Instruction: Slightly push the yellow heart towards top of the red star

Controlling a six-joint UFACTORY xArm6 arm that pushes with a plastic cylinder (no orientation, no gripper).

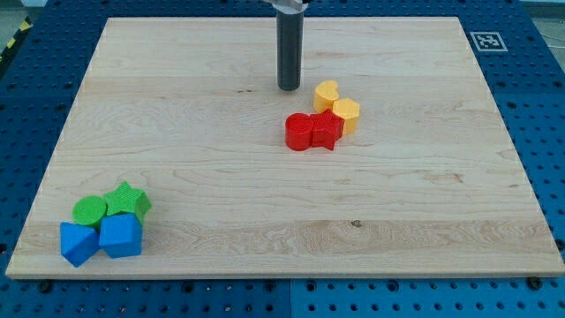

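My tip (289, 87) rests on the wooden board (177, 106) near the view's top centre. The yellow heart (327, 94) lies just to the tip's right, a small gap apart. Below the heart and slightly to its right sits a second yellow block (346, 115), roughly hexagonal. The red star (327, 131) lies directly below the heart and touches that second yellow block. A rounded red block (299, 132) touches the star's left side. The tip touches no block.
At the view's bottom left sits a tight cluster: a green round block (88, 210), a green star (129, 200), a blue angular block (78, 242) and a blue cube (120, 235). A tag marker (486, 41) lies off the board's top right corner.
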